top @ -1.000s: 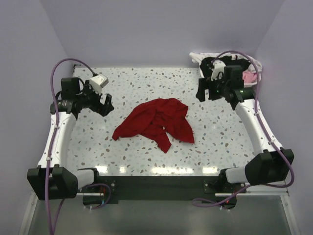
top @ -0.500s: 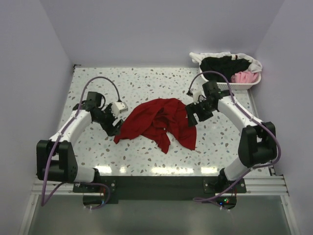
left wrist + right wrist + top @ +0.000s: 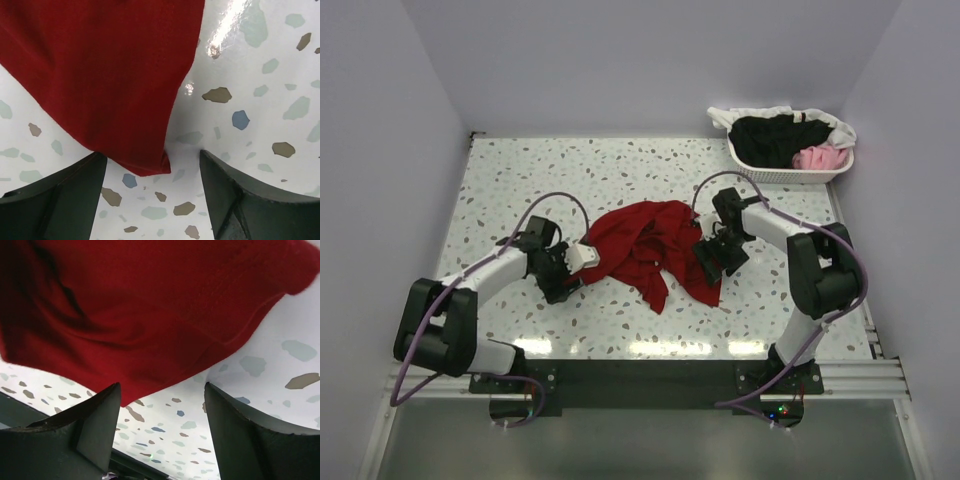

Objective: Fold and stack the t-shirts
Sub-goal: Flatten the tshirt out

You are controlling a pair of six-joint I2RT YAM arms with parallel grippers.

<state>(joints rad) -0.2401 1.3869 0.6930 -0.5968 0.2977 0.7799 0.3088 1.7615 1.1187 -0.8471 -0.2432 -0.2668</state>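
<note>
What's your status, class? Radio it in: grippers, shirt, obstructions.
Left gripper open, straddling dark red t-shirt at its left corner. Right gripper open at its right edge. Shirt crumpled, unfolded. Basket far right, not in the way.

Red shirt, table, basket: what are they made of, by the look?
Red shirt: soft matte cloth, probably knit; it crumples in folds and a fine texture shows close up. Table: hard glossy speckled top, terrazzo or a print of it; lamp glare reflects. Basket: white, slotted, likely plastic.

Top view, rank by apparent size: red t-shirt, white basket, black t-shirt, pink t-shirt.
1. red t-shirt and white basket, too close to rank
2. black t-shirt
3. pink t-shirt, partly hidden
</note>
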